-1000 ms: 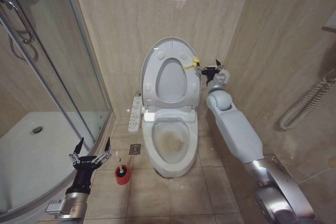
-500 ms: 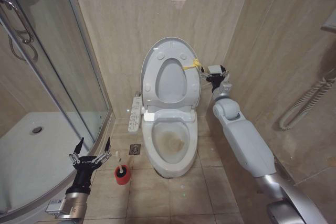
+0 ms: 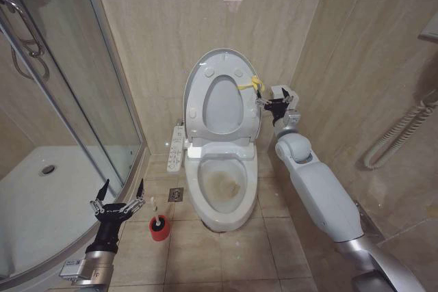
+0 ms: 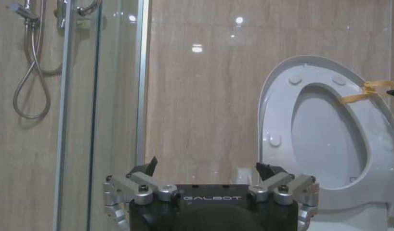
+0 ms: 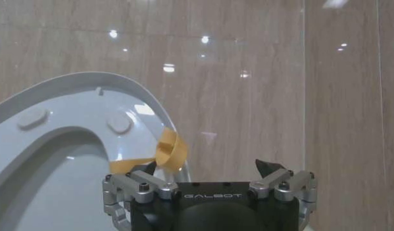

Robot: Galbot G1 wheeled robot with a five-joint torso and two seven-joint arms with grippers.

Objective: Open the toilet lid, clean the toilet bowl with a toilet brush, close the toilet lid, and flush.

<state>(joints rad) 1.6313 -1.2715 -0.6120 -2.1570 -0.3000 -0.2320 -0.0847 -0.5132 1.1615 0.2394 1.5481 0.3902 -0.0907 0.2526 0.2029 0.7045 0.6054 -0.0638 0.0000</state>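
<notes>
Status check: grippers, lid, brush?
Right gripper open beside raised toilet lid. Left gripper open, low near toilet brush. Toilet bowl stained.

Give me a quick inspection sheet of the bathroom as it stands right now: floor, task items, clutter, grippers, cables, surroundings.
Surface: beige tiled floor, small drain left of the toilet.
Toilet lid: raised upright against the wall, seat up with it, yellow tie on its right edge.
Toilet bowl: exposed, brownish stains inside; button panel on its left side.
Toilet brush: standing in its red holder on the floor.
Clutter: nothing seen.
Left gripper: open, low, left of the brush.
Right gripper: open, beside the tie.
Cables: coiled hose on the right wall.
Surroundings: glass shower enclosure at left.
</notes>
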